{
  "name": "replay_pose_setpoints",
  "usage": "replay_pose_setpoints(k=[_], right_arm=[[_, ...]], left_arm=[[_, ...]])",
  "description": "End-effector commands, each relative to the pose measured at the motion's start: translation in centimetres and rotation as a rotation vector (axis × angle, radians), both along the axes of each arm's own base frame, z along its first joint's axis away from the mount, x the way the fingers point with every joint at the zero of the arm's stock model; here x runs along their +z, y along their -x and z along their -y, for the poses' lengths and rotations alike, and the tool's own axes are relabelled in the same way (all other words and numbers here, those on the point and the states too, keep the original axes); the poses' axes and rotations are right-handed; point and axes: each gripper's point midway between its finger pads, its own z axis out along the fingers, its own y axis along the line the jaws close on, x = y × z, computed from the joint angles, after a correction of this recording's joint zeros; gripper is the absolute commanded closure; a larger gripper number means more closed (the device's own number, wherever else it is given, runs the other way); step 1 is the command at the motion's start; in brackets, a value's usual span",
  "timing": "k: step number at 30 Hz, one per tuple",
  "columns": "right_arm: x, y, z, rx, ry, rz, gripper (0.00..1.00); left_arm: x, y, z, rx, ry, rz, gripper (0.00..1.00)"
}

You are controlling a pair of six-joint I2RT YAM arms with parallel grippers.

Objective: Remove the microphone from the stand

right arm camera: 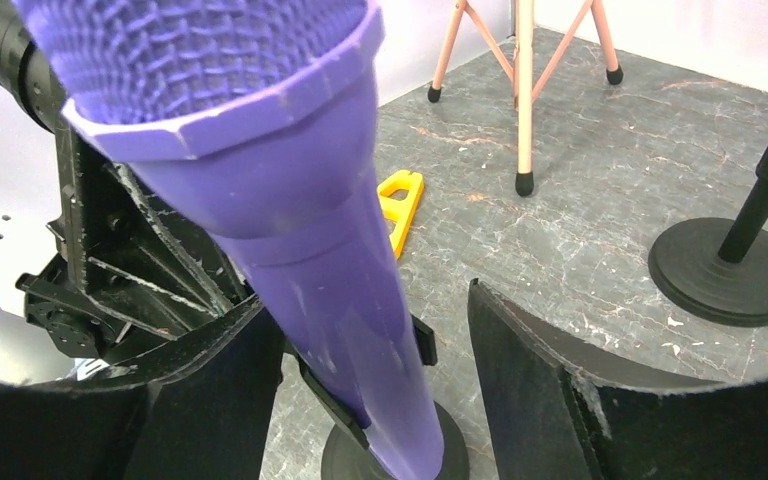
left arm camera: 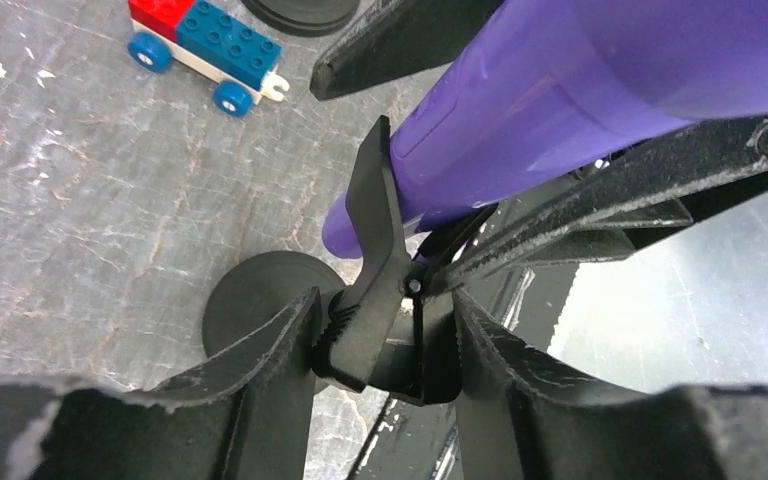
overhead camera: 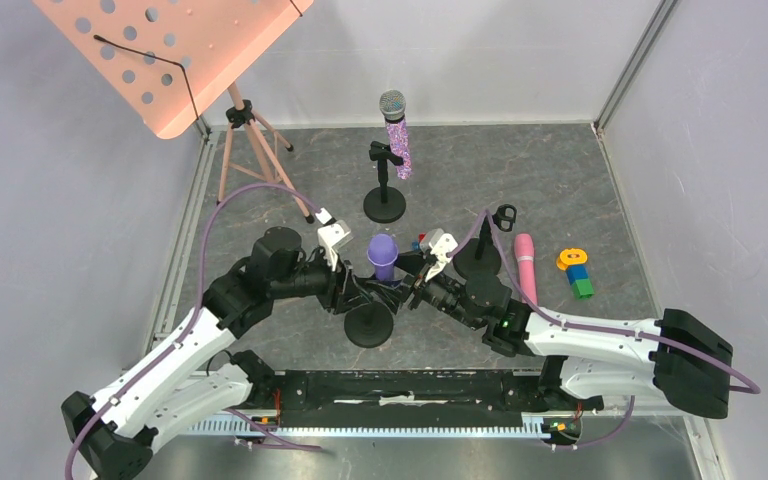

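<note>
Right of the microphone (overhead camera: pixel 382 255) stands an empty stand (overhead camera: pixel 477 262)

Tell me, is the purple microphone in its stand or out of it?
In. The purple microphone sits held in the black clip, directly above the round base.

One camera looks down from high behind me; both wrist cameras, close in, share the purple plastic microphone (left arm camera: pixel 560 110).
</note>
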Motion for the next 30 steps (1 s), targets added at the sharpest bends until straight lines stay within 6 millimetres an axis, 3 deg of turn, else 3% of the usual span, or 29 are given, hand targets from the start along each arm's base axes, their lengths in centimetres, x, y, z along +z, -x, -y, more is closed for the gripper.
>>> replay_pose_setpoints(k=[1, 3, 6, 10, 25, 30], right_arm=[[2.2, 0.0, 0.0, 0.004, -0.051, 0.016, 0.28], [2.1, 0.0, 0.1, 0.002, -0.049, 0.015, 0.27], [1.9, 0.0, 0.0, 0.001, -0.045, 0.012, 0.27], [1.8, -0.1, -0.2, 0.004, -0.043, 0.003, 0.27], [1.1, -0.6, 1.6, -0.062, -0.005, 0.015, 0.26], [1.7, -0.2, 0.9, -0.03, -0.025, 0.014, 0.26]], left_arm=[[1.8, -0.9, 0.7, 0.002, 0.016, 0.092, 0.5], [1.6, -1.0, 0.7, 0.009, 0.006, 0.092, 0.48], [1.1, -1.1, 0.9, 0.012, -0.012, 0.093, 0.36], [0.2, -1.1, 1.2, 0.016, -0.051, 0.092, 0.36], [0.1, -1.8, 1.2, 0.074, -0.027, 0.164, 0.68], [0.5, -1.2, 1.6, 0.043, 0.002, 0.168, 0.7]])
